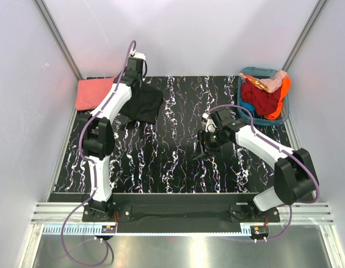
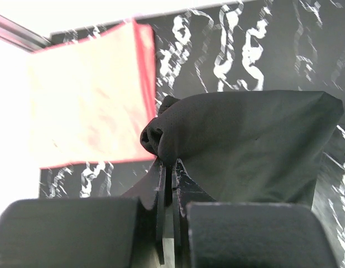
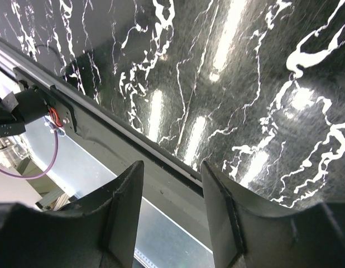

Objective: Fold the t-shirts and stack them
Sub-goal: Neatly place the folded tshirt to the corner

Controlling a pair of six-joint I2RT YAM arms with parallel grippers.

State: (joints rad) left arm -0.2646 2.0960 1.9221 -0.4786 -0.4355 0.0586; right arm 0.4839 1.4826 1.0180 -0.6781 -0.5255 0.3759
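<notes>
The black t-shirt (image 1: 143, 104) lies folded on the far left part of the table, one edge bunched up and lifted. My left gripper (image 2: 171, 163) is shut on that bunched black edge (image 2: 161, 134), and from above the left gripper (image 1: 130, 82) sits over the shirt's far left corner. The coral-pink t-shirt (image 1: 93, 92) lies folded flat just left of the black one and shows again as a pale pink slab (image 2: 89, 95) in the left wrist view. Over the middle right of the table my right gripper (image 1: 205, 149) hangs open; its jaws (image 3: 172, 167) hold nothing.
A teal plastic basket (image 1: 244, 75) at the far right holds red, orange and pink clothes. The black marbled table (image 1: 172, 162) ends at a metal rail (image 1: 178, 212) near the arm bases. White walls enclose the back and sides.
</notes>
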